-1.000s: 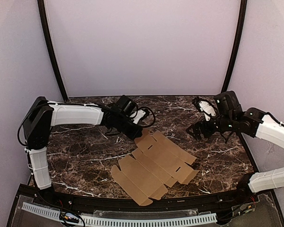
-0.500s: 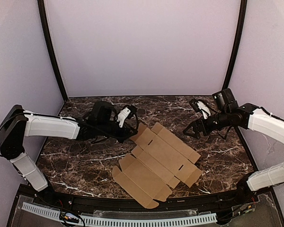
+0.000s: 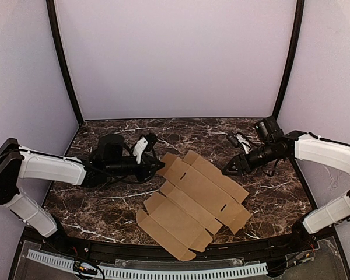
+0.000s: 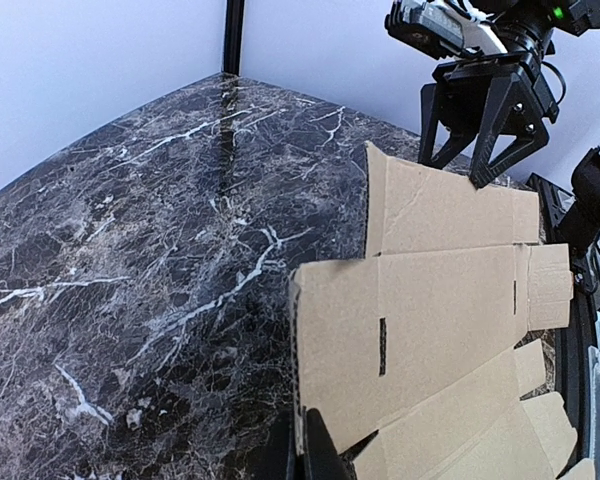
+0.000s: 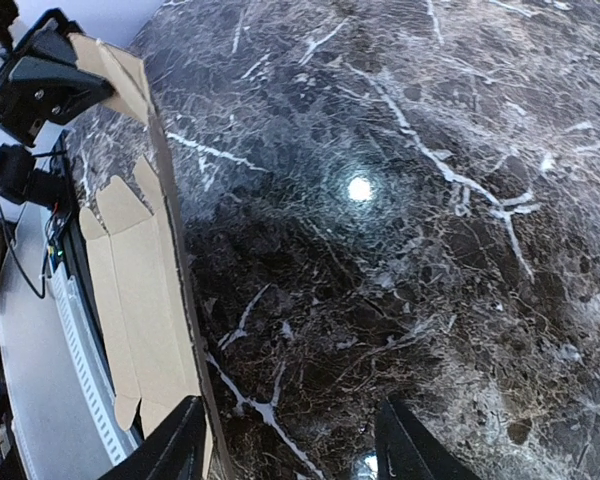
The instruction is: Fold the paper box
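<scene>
**A:** Where does the paper box (image 3: 189, 201) lie against the jaws?

**B:** It is a flat die-cut sheet spread across the middle of the table (image 3: 99, 198), between the two arms. The left jaws are closed on its far-left corner flap, which is lifted well off the table. In the left wrist view the cardboard edge runs straight into the pinch.

**A:** And the right jaws?

**B:** About half open with nothing in them, tips pointing down near the sheet's far-right edge. In the right wrist view that edge sits just beside one finger (image 5: 185, 445). I cannot tell whether they touch.

**A:** What shows on the cardboard?

**B:** Plain brown faces, short slots and notched flaps.

**A:** The surroundings?

**B:** The table is dark and marble-patterned with white veins, glossy enough to mirror a spot of light. Pale lilac walls (image 3: 175, 58) stand on three sides, with black posts (image 3: 61, 58) at the back corners.
</scene>
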`<state>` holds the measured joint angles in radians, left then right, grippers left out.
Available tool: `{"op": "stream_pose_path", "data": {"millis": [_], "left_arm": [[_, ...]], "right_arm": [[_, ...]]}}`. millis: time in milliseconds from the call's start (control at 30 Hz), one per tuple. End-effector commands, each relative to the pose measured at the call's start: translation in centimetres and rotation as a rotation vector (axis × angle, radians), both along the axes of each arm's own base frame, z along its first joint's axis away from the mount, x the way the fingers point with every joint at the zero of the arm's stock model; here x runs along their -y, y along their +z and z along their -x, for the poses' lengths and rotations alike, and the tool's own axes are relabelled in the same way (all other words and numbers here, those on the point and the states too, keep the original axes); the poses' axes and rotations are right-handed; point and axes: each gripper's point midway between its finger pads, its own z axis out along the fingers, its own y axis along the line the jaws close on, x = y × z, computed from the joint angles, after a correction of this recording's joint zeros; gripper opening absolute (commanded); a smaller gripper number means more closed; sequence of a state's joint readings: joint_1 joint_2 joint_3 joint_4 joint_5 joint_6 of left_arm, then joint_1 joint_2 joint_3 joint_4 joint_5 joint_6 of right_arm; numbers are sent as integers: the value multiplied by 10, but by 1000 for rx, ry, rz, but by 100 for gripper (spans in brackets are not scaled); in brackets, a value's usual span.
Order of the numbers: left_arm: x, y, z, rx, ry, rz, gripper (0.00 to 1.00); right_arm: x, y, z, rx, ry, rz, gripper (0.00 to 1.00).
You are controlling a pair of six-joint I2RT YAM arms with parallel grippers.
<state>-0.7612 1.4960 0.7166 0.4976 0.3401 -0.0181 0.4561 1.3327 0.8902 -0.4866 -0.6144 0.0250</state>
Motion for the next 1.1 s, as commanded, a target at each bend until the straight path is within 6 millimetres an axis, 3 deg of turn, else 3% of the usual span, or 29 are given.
{"op": "stream_pose_path", "data": {"millis": [0, 467, 600, 767, 867, 1067], "left_arm": [[-5, 21, 5, 64, -9, 56, 0], [-22, 22, 6, 91, 54, 61, 0], [-24, 23, 7, 92, 59, 58, 0], [-29, 25, 9, 104, 71, 63, 0], [-32, 26, 11, 108, 73, 67, 0], [-38, 26, 12, 110, 95, 64, 0]], "right_arm": [[-10, 6, 7, -18, 50, -88, 52], [-31, 18, 37, -40, 157, -158, 28], [-35, 18, 42, -43, 167, -151, 14], [-36, 14, 45, -49, 167, -134, 10], [-38, 15, 45, -49, 166, -127, 0], [-44, 26, 44, -15, 169, -113, 0]]}}
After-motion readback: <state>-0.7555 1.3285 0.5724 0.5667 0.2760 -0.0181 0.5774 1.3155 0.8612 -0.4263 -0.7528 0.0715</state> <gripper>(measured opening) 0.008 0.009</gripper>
